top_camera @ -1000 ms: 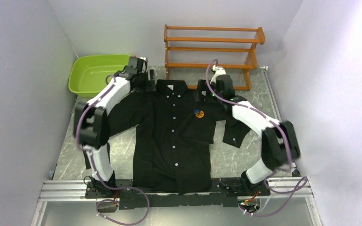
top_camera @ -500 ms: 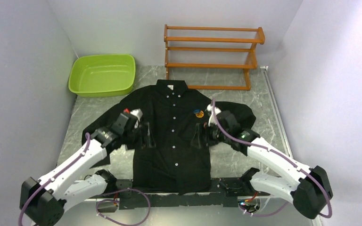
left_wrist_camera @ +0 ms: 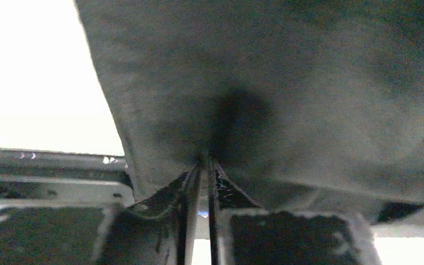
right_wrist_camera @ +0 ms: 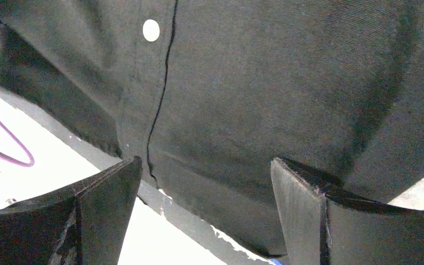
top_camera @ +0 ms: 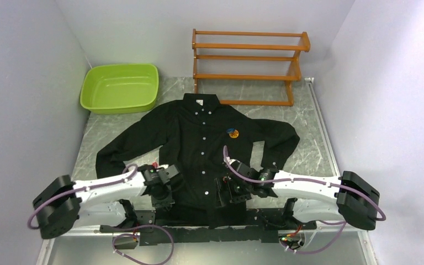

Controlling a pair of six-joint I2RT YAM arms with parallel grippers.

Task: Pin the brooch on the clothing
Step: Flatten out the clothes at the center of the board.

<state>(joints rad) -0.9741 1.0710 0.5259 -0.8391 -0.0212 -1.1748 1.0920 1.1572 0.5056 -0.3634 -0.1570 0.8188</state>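
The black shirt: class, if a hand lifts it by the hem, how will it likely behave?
Probably floppy: the black shirt puckers where the left hand pinches its hem. Likely light for its size, since the thin cloth lies flat with soft creases. It would probably drape and drag rather than lift whole.

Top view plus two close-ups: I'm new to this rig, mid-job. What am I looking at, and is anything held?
The top view looks down from above and behind two robot arms bolted at the near edge of the table. Each close-up comes from a camera on one arm's wrist, showing its own fingers. A black shirt lies flat on the table, a small orange brooch on its chest. A green tub and a wooden rack stand at the far end. Both arms reach the shirt's bottom hem. The left gripper looks pinched shut on the hem fabric; the right gripper is open, fingers spread wide, holding nothing.
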